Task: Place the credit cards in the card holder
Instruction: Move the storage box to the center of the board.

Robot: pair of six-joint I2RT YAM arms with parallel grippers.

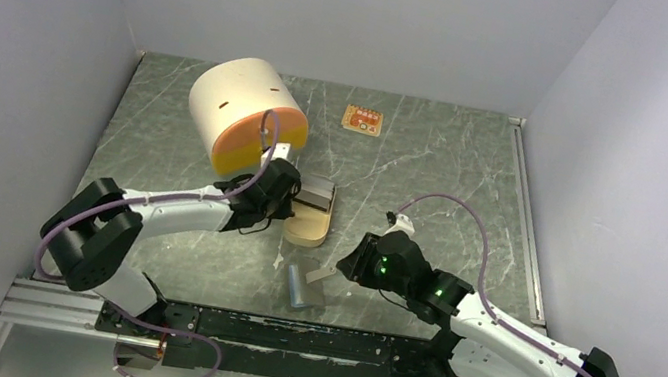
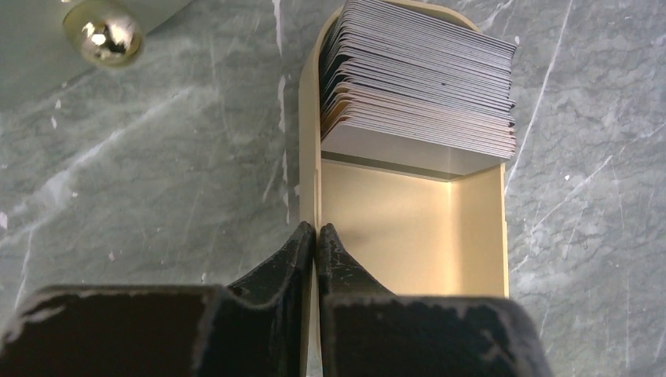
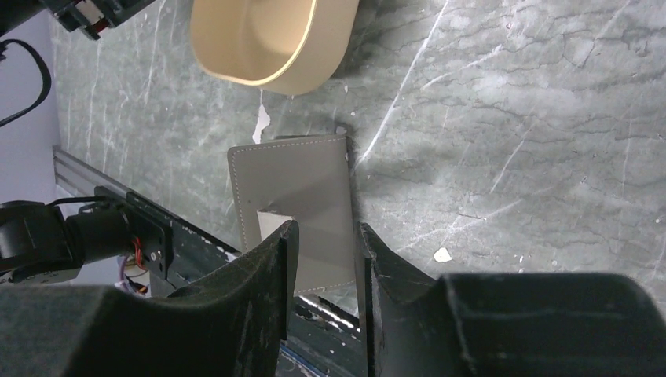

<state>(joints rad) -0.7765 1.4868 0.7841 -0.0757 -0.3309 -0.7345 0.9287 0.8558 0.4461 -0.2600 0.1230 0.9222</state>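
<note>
A grey flat card holder (image 3: 298,181) with a stitched edge lies near the table's front edge (image 1: 299,287). My right gripper (image 3: 327,228) hangs open just over its near end (image 1: 340,269), with nothing between the fingers but the holder below; I cannot tell if they touch it. A small orange card (image 1: 362,120) lies flat at the back. A stack of pale grey cards (image 2: 420,94) stands in a tan oval tin (image 2: 393,220). My left gripper (image 2: 316,228) is shut on the tin's left wall (image 1: 293,197).
A cream cylinder with an orange face (image 1: 241,108) stands at the back left, close behind the left wrist. A brass knob (image 2: 102,35) shows beside the tin. A black rail (image 1: 287,333) runs along the front edge, just below the card holder. The enclosure walls close in on both sides.
</note>
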